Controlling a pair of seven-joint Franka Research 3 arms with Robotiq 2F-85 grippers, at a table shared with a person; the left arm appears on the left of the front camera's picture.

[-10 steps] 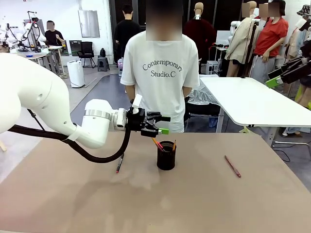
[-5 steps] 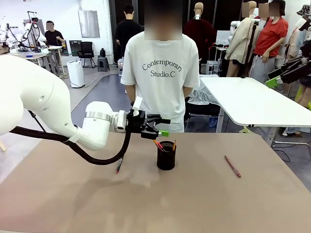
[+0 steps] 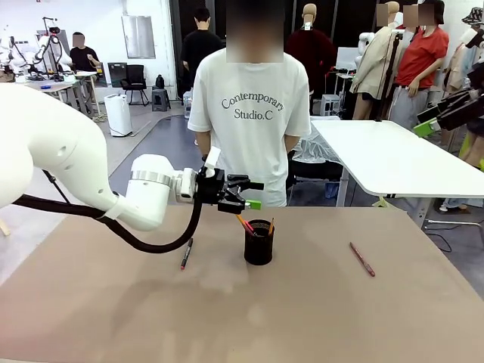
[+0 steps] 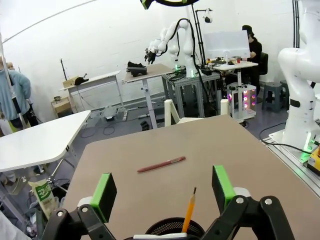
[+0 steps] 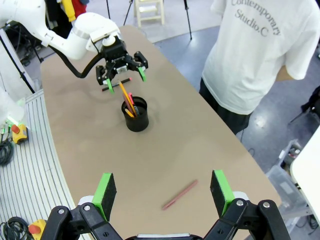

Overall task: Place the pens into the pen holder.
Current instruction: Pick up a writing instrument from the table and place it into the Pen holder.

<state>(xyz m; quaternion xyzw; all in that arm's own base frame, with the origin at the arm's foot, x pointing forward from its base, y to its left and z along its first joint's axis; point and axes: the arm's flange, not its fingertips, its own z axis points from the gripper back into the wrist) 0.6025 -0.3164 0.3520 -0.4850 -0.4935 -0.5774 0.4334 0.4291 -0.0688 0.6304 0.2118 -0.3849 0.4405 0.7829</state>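
The worktop is smooth, matt tan. The pen holder at frame centre is black wire mesh. The left arm has a glossy white shell; the left hand is matt black, its pads green. The T-shirt is white cloth.

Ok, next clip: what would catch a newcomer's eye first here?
The white left arm reaches in from the left, its open fingers hovering up-left of the black mesh pen holder at mid-table, with pens sticking out of it. Two more lie loose on the table: a dark one left of the holder, a pinkish-red one to its right. A person in a white T-shirt stands at the far edge.
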